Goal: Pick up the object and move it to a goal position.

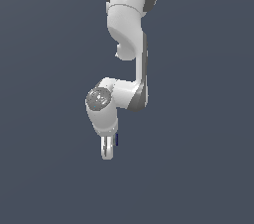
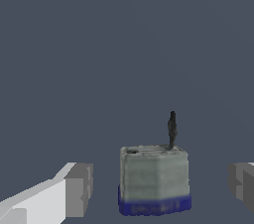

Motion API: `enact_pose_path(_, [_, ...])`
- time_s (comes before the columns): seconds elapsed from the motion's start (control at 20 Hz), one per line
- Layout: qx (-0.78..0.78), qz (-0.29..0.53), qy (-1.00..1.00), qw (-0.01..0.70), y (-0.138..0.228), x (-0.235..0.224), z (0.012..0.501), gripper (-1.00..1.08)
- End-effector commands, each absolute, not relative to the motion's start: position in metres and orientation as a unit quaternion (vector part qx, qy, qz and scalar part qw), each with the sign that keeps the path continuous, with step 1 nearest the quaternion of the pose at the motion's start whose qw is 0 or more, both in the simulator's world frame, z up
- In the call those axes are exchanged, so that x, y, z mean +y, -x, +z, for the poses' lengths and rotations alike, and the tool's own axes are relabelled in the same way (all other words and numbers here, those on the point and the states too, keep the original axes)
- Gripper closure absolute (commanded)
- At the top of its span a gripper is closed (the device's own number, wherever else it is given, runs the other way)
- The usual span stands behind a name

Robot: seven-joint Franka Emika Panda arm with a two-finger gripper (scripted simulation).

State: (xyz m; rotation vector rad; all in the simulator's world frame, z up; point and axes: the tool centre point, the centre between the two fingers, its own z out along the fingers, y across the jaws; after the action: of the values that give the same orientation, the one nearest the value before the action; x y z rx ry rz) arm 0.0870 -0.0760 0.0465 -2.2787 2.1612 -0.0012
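The object (image 2: 154,178) is a tiny grey-green block with a dark blue band along one side and a thin dark stub sticking out of it. In the wrist view it sits between my two fingers, with a gap on each side. My gripper (image 2: 161,188) is open around it; one finger (image 2: 77,191) and the other finger (image 2: 242,184) do not touch it. In the exterior view the gripper (image 1: 106,149) points down at the end of the white arm, and only a dark blue sliver of the object (image 1: 117,140) shows beside it.
A plain dark grey-blue surface (image 1: 198,168) fills both views. The white arm (image 1: 126,44) comes down from the top of the exterior view. No goal marker shows.
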Motion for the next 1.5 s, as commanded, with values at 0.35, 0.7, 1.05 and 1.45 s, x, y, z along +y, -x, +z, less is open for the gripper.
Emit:
enact_pose_path(0.35, [0.689, 0.000, 0.724, 0.000, -0.087, -0.076, 0.012, -0.92])
enact_pose_path(0.7, [0.689, 0.000, 0.724, 0.000, -0.087, -0.076, 0.013, 1.08])
enact_pose_path(1.05, [0.689, 0.000, 0.724, 0.000, -0.087, -0.076, 0.013, 1.08])
enact_pose_path(1.45, [0.689, 0.000, 0.725, 0.000, -0.077, -0.074, 0.013, 1.08])
